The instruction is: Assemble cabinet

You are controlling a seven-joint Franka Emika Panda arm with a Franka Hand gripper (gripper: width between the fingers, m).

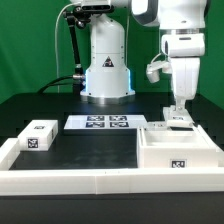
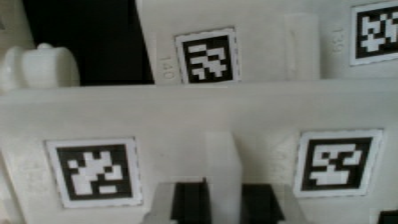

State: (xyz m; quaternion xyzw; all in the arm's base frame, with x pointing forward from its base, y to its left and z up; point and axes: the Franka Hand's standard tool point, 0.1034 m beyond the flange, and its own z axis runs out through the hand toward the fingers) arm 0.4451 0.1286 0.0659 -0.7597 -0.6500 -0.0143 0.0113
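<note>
Jaws of the gripper (image 2: 228, 205) stand only a little way apart, with a thin white rib of the cabinet (image 2: 214, 110) running right between them. In the wrist view the two dark fingers (image 2: 191, 205) are cut off by the edge of the picture, but their tips do show. I cannot tell if they are squeezing the rib or just sitting on each side of it. The exterior view does not help, because there the white gripper comes straight down onto the white cabinet (image 1: 165, 150) and the two blend together. The cabinet sits on the black table (image 1: 90, 150), on the exterior view's right, right under the gripper. A low white border rail (image 1: 90, 180) runs along its front. Up close, four black-and-white tags (image 2: 93, 170) show on the cabinet's square parts, one on each side of the rib and two farther off. All are blurry, and the one farthest off is cut off at the picture's edge. A rounded white shape (image 2: 39, 70) beside the cabinet is too blurry to name. The top of the arm is cut off in the exterior view. A small white piece (image 1: 40, 135) with a tag lies well apart from the cabinet, on the exterior view's left. The marker board (image 1: 100, 122) lies flat between them, farther back.
</note>
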